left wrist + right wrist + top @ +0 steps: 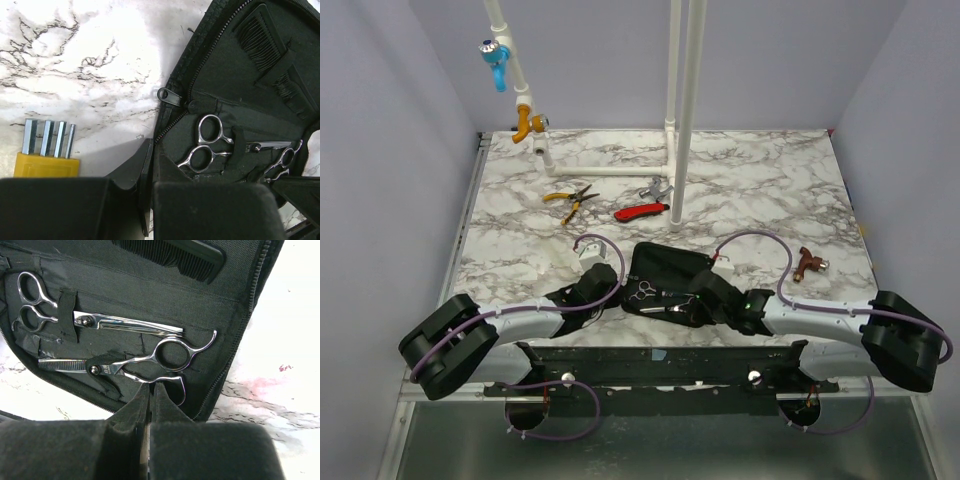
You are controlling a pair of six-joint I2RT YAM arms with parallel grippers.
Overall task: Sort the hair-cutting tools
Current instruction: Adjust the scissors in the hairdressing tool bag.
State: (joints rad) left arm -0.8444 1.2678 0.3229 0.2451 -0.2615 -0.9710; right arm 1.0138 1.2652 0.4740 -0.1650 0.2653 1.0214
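A black zip case [665, 262] lies open in front of both arms. Inside it a long black comb [175, 252] sits at the top. Straight silver scissors [100, 320] are strapped below the comb, and toothed thinning scissors [150, 360] lie below those. My left gripper [150, 200] is shut on the case's left edge [161, 131], beside the straight scissors' rings [210, 145]. My right gripper [152, 390] is shut, its tips just under the thinning scissors' lower handle ring. Nothing shows between its fingers.
A yellow hex key set [46, 150] lies left of the case. Farther back are yellow-handled pliers [572, 200], a red-handled tool [642, 211] and a grey metal piece [655, 188]. A brown object [808, 263] lies to the right. White pipes [680, 100] stand at the rear.
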